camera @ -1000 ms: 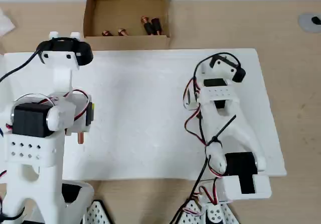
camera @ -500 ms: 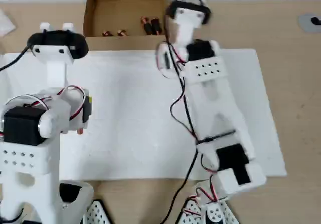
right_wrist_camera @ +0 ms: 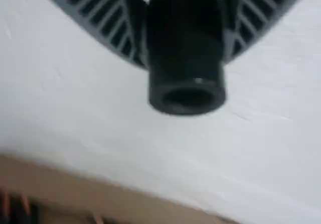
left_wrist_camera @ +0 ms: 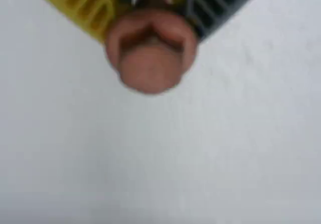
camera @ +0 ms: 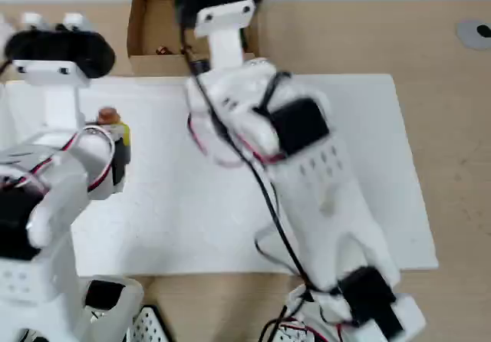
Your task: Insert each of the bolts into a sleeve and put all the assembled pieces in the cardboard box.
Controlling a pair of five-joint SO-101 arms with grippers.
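Copper bolt [left_wrist_camera: 150, 63] clamped head-out in my left pincer [left_wrist_camera: 150, 0], over the white mat [camera: 176, 204] near the cardboard box [camera: 140, 31], black sleeve [right_wrist_camera: 186, 58] gripped in my right pincer [right_wrist_camera: 185, 8], just beside the box's front wall

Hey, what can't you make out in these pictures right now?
High view: the right arm covers most of the inside of the box, so its contents cannot be counted.
Left wrist view: the blurred head of the bolt and the jaws hide its shank.
Right wrist view: the bore of the sleeve is too dark to tell whether it is empty, and its far end runs off the edge.
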